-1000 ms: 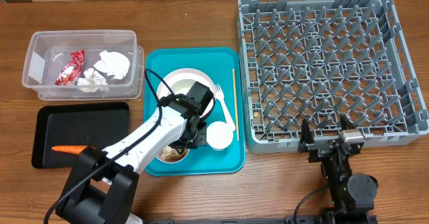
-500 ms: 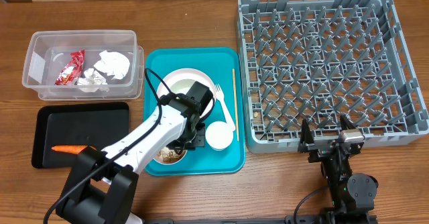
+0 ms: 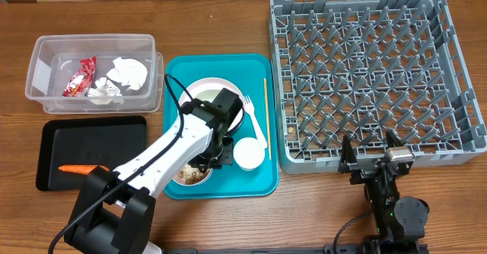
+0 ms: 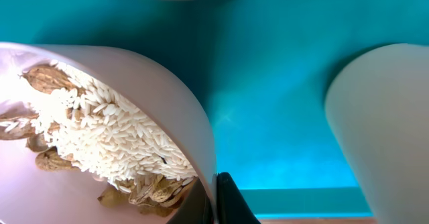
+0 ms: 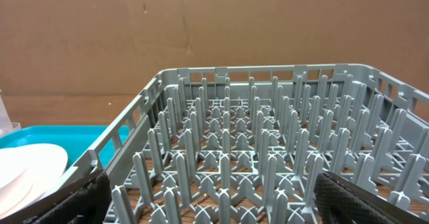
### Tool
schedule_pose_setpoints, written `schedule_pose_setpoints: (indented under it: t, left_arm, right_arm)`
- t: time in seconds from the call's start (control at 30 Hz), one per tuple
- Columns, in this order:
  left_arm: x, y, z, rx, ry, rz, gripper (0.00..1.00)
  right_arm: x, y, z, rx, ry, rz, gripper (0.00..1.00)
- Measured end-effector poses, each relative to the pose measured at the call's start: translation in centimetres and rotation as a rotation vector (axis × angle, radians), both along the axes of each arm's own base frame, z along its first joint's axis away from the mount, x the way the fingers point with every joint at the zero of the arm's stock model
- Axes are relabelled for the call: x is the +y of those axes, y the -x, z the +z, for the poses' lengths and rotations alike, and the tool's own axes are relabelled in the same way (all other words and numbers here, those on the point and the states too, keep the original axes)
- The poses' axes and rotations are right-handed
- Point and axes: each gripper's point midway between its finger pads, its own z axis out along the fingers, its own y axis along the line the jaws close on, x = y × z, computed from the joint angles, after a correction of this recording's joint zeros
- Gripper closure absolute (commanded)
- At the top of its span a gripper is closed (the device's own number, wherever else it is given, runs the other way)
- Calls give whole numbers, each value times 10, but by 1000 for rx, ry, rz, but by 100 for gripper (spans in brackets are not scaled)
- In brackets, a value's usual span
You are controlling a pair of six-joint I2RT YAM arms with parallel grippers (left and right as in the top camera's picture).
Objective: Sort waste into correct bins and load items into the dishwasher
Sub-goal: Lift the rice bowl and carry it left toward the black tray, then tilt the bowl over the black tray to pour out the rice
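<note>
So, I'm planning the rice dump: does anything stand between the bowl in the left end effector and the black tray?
Only the teal tray's raised left rim lies between the bowl, clamped by the left end effector, and the black tray. The arm hides part of that path.

At the far left a tub (image 3: 38, 71) holds a wrapper (image 3: 81, 77) and napkins (image 3: 128, 72). Just before it lies a flat tray (image 3: 91, 144) with a carrot (image 3: 76, 168) near its front edge. In the middle, a serving tray (image 3: 259, 179) bears a plate (image 3: 202, 92) behind, a bowl (image 3: 192, 176) and a cup (image 3: 249, 153) in front, and a fork (image 3: 254, 117) and a stick (image 3: 266, 106) along its right side. A rack (image 3: 319, 161) stands to the right.
</note>
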Motion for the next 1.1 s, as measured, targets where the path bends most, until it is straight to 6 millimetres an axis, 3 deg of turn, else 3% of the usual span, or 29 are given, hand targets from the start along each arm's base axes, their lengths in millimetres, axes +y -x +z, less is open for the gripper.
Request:
schedule_pose_setpoints:
  t: [0.7,0.87,1.1]
  left_arm:
    - [-2,-38,62,-102,-11,-60,96]
    - [20,-49,72,-110,-17,-12,96]
    - [76,-63,89,-149,-20,87,96]
  right_arm:
    - [0,0,0,0,0,0,0]
    - [0,0,0,0,0,0,0]
    - [0,0,0,0,0,0,0]
